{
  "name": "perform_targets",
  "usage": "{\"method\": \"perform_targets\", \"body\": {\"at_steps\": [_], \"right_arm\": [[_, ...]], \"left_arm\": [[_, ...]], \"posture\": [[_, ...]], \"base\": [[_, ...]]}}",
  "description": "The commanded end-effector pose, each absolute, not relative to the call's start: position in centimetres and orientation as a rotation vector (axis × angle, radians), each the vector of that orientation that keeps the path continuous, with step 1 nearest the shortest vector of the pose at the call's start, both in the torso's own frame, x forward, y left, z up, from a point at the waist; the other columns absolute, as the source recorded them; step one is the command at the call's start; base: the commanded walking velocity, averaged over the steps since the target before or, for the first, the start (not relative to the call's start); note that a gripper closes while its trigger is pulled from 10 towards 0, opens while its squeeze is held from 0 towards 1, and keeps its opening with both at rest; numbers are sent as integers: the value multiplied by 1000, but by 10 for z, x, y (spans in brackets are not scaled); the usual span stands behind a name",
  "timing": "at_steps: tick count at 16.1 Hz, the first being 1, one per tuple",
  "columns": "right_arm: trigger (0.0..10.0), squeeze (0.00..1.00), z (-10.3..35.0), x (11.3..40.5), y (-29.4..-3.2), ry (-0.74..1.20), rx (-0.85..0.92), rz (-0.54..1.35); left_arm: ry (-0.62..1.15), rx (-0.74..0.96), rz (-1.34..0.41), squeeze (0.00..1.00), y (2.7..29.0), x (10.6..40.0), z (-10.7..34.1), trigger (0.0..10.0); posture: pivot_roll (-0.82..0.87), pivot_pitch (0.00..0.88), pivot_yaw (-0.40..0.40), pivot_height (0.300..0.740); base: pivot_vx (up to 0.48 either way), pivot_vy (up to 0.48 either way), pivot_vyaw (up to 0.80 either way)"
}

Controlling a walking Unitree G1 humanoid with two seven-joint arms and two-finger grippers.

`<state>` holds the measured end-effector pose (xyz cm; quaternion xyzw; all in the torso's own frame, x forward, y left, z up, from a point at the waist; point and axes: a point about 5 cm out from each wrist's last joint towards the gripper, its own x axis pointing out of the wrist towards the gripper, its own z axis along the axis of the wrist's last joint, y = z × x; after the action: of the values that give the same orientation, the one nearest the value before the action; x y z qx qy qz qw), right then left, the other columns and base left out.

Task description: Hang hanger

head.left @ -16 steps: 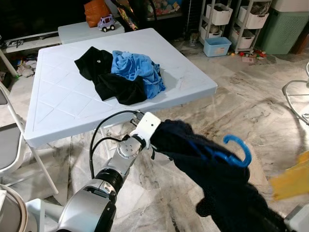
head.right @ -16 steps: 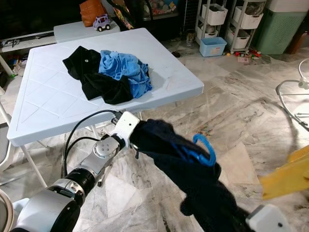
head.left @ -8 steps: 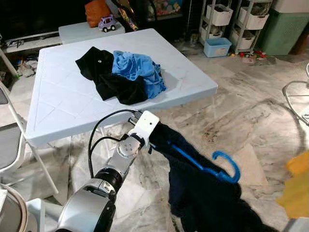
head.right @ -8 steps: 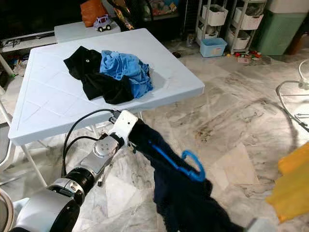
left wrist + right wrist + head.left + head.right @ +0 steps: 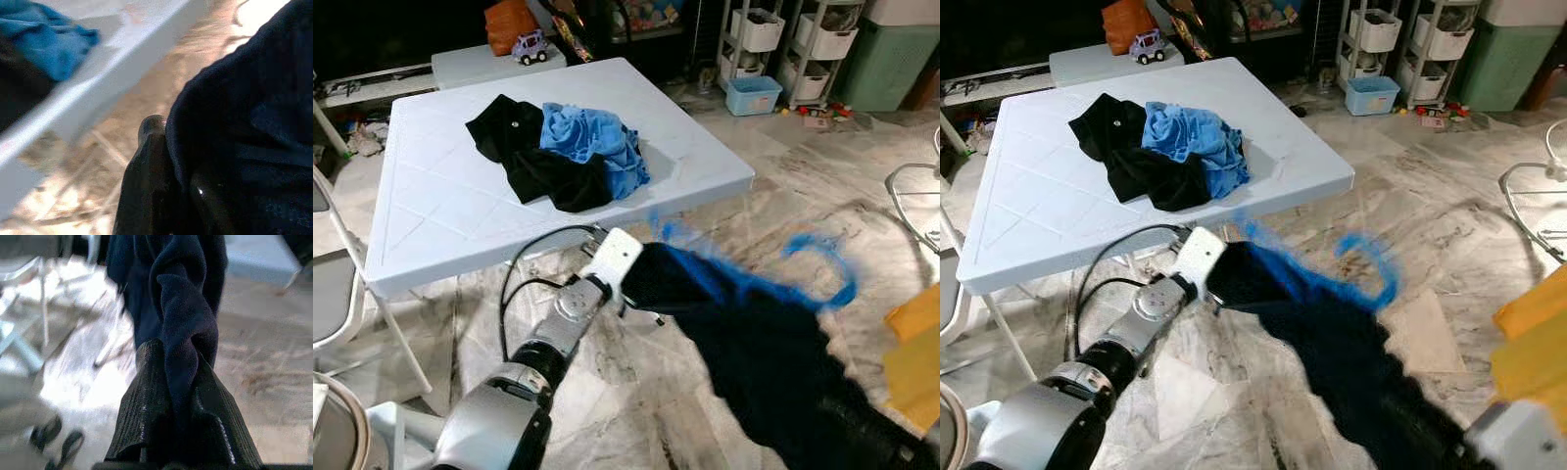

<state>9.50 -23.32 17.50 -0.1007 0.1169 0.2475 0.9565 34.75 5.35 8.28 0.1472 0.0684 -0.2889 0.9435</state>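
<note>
Hanger (image 5: 818, 264) now blurred, lifted higher

We see a heap of clothes (image 5: 558, 152) lying on the table (image 5: 440, 215) near its middle, and beyond the far edge a second table (image 5: 480, 61) carries a toy car (image 5: 530, 45) and a bag (image 5: 507, 22). In front of the near right corner, a garment (image 5: 754, 343) on a hanger (image 5: 818, 264) stretches over the floor (image 5: 803, 186) between the left gripper (image 5: 166, 161) and the right gripper (image 5: 178, 426). Storage racks (image 5: 788, 39) stand at the far right, a folding chair (image 5: 337, 284) left of the table.
</note>
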Motion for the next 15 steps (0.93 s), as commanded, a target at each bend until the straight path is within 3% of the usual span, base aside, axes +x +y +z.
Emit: {"method": "perform_targets", "body": {"at_steps": [1, 2, 5, 8, 13, 15], "right_arm": [[10000, 0, 187, 97, -230, 168, -208, 499], [10000, 0, 184, 100, -228, 169, -213, 491], [10000, 0, 171, 119, -226, 137, -240, 390], [10000, 0, 152, 147, -224, 114, -279, 268], [10000, 0, 130, 162, -210, 153, -324, 315], [10000, 0, 124, 161, -217, 183, -347, 313]], "left_arm": [[209, 270, -569, 961, 64, 345, 72, 8196], [220, 194, -589, 1000, 61, 343, 71, 10000], [199, 146, -598, 1000, 58, 340, 70, 10000], [126, 100, -761, 1000, 43, 332, 77, 10000], [36, 150, -861, 1000, 39, 331, 88, 10000], [36, 164, -901, 1000, 40, 330, 88, 10000]], "posture": [[-99, 23, 31, 740], [-101, 24, 31, 740], [-98, 25, 26, 740], [-90, 29, 21, 740], [-78, 31, 21, 740], [-76, 31, 20, 740]], "base": [[0, 0, 0], [0, 0, 0], [0, 0, 0], [0, 0, 0], [0, 0, 0], [0, 0, 0]]}}
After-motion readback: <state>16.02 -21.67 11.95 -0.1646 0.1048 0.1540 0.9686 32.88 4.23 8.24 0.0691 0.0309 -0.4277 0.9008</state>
